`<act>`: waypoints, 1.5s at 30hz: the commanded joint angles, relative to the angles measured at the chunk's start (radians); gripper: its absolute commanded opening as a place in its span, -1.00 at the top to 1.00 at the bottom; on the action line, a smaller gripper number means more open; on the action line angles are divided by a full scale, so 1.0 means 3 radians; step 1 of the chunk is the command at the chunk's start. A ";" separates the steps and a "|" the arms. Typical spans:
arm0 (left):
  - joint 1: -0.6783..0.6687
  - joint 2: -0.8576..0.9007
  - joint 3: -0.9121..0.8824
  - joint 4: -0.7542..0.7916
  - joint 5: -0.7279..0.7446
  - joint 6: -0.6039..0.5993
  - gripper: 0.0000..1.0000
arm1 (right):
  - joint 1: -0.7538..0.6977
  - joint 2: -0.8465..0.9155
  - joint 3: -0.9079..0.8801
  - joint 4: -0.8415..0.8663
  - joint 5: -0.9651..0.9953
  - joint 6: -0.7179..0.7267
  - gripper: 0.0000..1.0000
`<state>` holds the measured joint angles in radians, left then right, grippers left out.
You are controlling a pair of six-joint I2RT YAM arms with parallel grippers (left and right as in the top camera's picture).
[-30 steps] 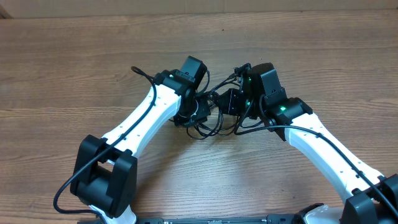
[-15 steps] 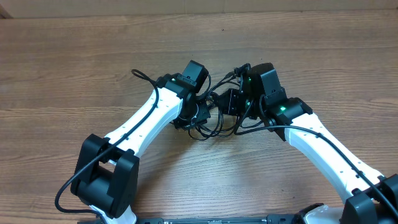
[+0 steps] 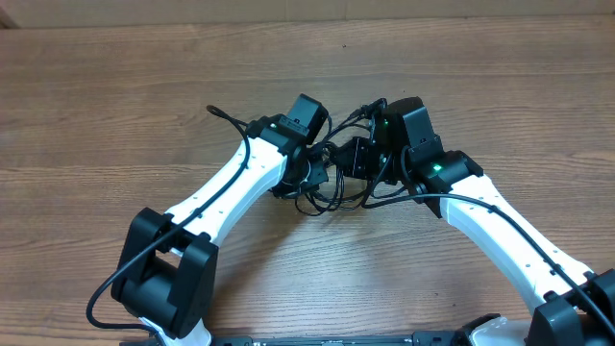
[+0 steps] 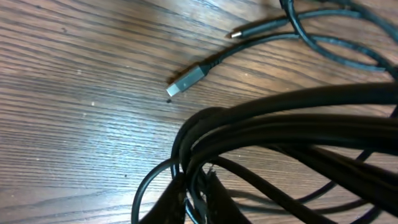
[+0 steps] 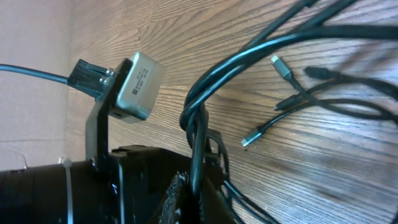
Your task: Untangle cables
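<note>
**Two arms meeting over one knot of cables**

Overhead view: the left arm [image 3: 226, 187] and right arm [image 3: 490, 216] converge near the middle of the wooden tabletop [image 3: 96, 115], with their wrists close together. The cables [image 3: 332, 192] form a black tangle between and just under the two wrists, and loops spill toward the arm bases.

Left-wrist view: the left fingers [image 4: 166, 210] show only as dark, blurred shapes at the bottom edge. A thick sheaf of strands narrows down between them, so they appear closed on the cables, with the sheaf raised off the wood. Beyond the sheaf a silver plug [image 4: 186, 81] lies flat on the tabletop. A smaller plug end [image 4: 236, 33] lies farther off, apart from it.

Right-wrist view: the right fingers [image 5: 176, 198] sit at the bottom edge. Several strands run straight down into them, so they too appear clamped on the cables. A grey camera box [image 5: 138, 84] on its bracket stands just beside that gripped bunch. Loose plug ends rest on the wood to the right.
</note>
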<state>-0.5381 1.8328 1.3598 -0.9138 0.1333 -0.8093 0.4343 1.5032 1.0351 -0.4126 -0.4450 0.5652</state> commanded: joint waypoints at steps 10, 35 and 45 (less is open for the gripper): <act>-0.0043 -0.0070 -0.0053 -0.0029 -0.0214 0.0028 0.26 | 0.0008 -0.0118 0.0114 0.0022 -0.0094 0.0034 0.92; -0.0117 -0.0070 -0.0273 0.0317 -0.0207 -0.0409 0.63 | 0.0008 -0.0118 0.0114 0.0022 -0.0114 0.0048 0.92; -0.0136 -0.0070 -0.0277 0.0364 -0.0276 -0.0458 0.91 | 0.0008 -0.0118 0.0114 0.0036 -0.0170 0.0048 0.92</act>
<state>-0.5697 1.8328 1.2842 -0.8089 0.0772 -0.9375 0.4343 1.5024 1.0351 -0.4126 -0.4698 0.5762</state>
